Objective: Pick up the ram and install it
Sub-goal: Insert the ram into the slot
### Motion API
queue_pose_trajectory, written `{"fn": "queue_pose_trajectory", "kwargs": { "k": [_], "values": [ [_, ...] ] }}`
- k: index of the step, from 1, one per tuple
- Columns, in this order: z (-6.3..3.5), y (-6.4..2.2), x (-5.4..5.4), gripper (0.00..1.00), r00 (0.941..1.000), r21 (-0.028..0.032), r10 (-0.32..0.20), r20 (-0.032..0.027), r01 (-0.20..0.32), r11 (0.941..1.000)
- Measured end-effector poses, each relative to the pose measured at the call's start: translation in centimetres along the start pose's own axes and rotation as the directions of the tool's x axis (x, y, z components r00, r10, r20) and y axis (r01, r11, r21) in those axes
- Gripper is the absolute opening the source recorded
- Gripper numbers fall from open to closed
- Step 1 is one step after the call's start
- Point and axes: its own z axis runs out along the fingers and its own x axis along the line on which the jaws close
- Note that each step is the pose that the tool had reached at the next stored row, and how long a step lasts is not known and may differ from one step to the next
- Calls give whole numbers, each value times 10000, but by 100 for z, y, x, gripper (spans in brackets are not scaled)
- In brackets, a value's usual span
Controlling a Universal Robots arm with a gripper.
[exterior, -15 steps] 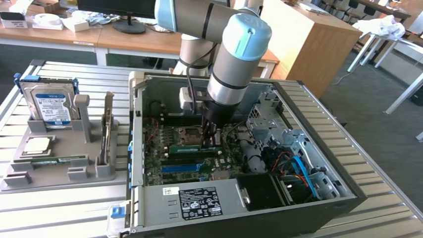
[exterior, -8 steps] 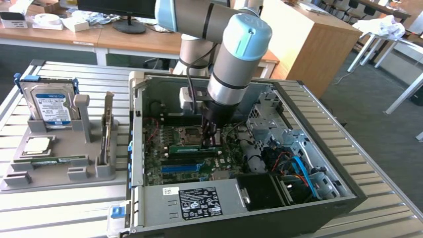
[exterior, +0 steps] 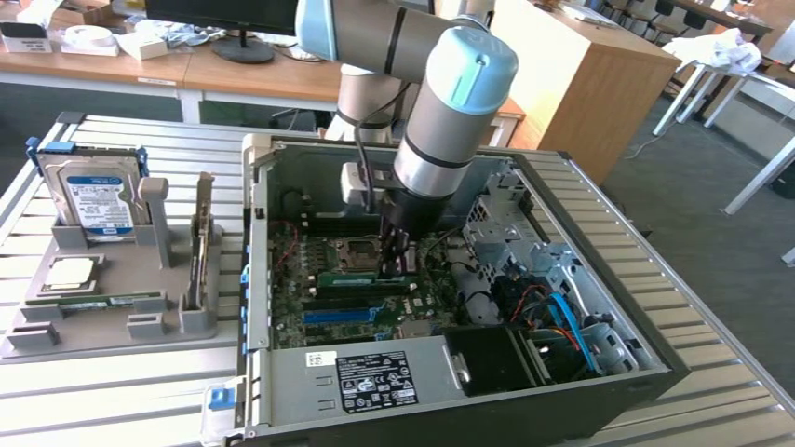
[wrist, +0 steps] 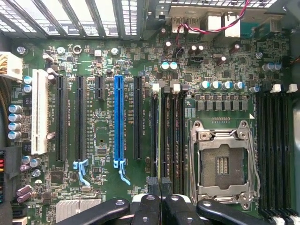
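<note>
The ram (exterior: 354, 277) is a narrow green stick standing on edge in a memory slot of the motherboard (exterior: 311, 298), inside the open computer case. In the wrist view I see the ram (wrist: 162, 140) edge-on, as a thin line along a dark slot. My gripper (exterior: 400, 268) reaches straight down into the case. Its fingers are shut together at one end of the stick. The gripper (wrist: 160, 182) has its black fingertips (wrist: 153, 181) at the ram's top edge. I cannot tell whether they pinch it or only rest on it.
The empty processor socket (wrist: 220, 164) lies beside the memory slots, with more slots (wrist: 274, 145) past it. Cables and a drive cage (exterior: 559, 307) crowd the case's right side. On the exterior view's left, a grey tray (exterior: 112, 321) holds a hard drive (exterior: 93, 196), a processor chip (exterior: 69, 272) and another green stick (exterior: 106, 300).
</note>
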Motion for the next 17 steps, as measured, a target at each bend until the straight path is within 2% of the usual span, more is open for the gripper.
{"fn": "queue_pose_trajectory", "kwargs": {
  "k": [2, 17],
  "values": [
    [-1, -11, 0, 11, 10000, -32, 1, -1, -1, 10000],
    [1, -16, 20, 11, 10000, -36, 0, -3, 0, 10000]
  ]
}}
